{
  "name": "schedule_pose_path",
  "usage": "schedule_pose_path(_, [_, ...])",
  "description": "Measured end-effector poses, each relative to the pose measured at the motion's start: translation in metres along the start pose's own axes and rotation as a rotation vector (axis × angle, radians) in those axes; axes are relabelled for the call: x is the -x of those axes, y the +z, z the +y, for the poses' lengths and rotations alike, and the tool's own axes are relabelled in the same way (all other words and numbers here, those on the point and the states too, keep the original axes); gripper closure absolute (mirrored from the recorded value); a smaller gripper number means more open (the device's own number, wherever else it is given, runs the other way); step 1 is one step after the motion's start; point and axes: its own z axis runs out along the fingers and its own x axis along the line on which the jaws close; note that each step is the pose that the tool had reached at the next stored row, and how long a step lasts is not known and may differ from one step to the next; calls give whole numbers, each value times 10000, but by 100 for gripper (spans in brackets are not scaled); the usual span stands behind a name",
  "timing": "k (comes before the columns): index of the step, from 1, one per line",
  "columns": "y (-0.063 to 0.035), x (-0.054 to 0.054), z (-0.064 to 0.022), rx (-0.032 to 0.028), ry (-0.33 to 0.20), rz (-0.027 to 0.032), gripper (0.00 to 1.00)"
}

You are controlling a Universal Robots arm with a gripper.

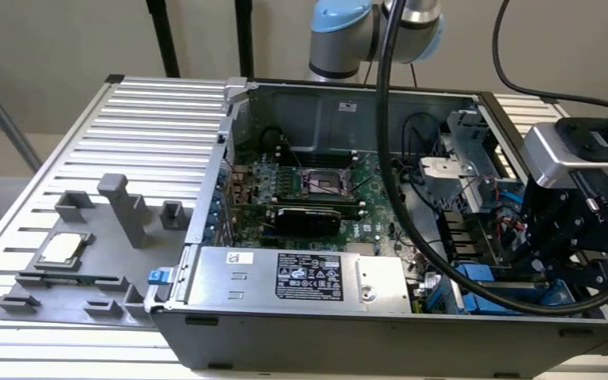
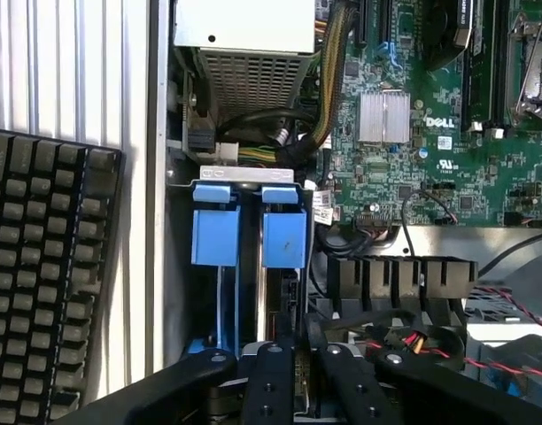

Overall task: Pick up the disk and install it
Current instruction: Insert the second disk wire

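Tool (image 2: pixel 302 359): low in the drive-bay corner of the open computer case (image 1: pixel 389 344), at the exterior view's right. Its grip is not wide; cannot tell whether it is shut or holding.
The disk (image 2: pixel 284 237): edge-on in the drive bay, blue carrier end toward the power supply box (image 1: pixel 294 273), its other end running under the tool.
Neighbour: second blue carrier (image 2: pixel 212 223) in the slot just beside the disk, on the side nearer the case wall.
Motherboard (image 2: pixel 430 150): on the disk's other side, black and red cables between them.
Worktop (image 1: pixel 156 119): slatted metal; it carries the case.
Keyboard (image 2: pixel 41 283): on the worktop, outside the case wall.
Grey fixture (image 1: pixel 124 210): on the worktop at the exterior view's left, well apart from the tool, a silver chip (image 1: pixel 61 248) resting on it.
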Motion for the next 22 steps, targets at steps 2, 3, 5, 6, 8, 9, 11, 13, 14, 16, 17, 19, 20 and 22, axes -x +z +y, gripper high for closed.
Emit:
schedule_pose_path(2, [0,1,0,-10,4,46,100])
schedule_pose_path(3, [-1,1,0,-17,5,81,100])
schedule_pose_path(5, [2,1,0,-46,5,125,100])
schedule_pose_path(6, [3,2,0,-62,4,141,100])
schedule_pose_path(8, [4,6,0,-91,5,156,100])
schedule_pose_path(9, [5,11,0,-103,5,157,100])
schedule_pose_path(11, [6,21,1,-126,5,156,100])
schedule_pose_path(13, [7,28,3,-146,6,156,100])
schedule_pose_path(14, [7,30,5,-154,7,156,100])
schedule_pose_path(16, [8,32,10,-171,10,160,100])
schedule_pose_path(17, [9,33,14,-179,11,163,100])
schedule_pose_path(19, [8,33,28,-192,12,169,100])
schedule_pose_path(20, [9,33,35,-199,12,172,100])
schedule_pose_path(22, [9,34,51,-207,13,176,100])
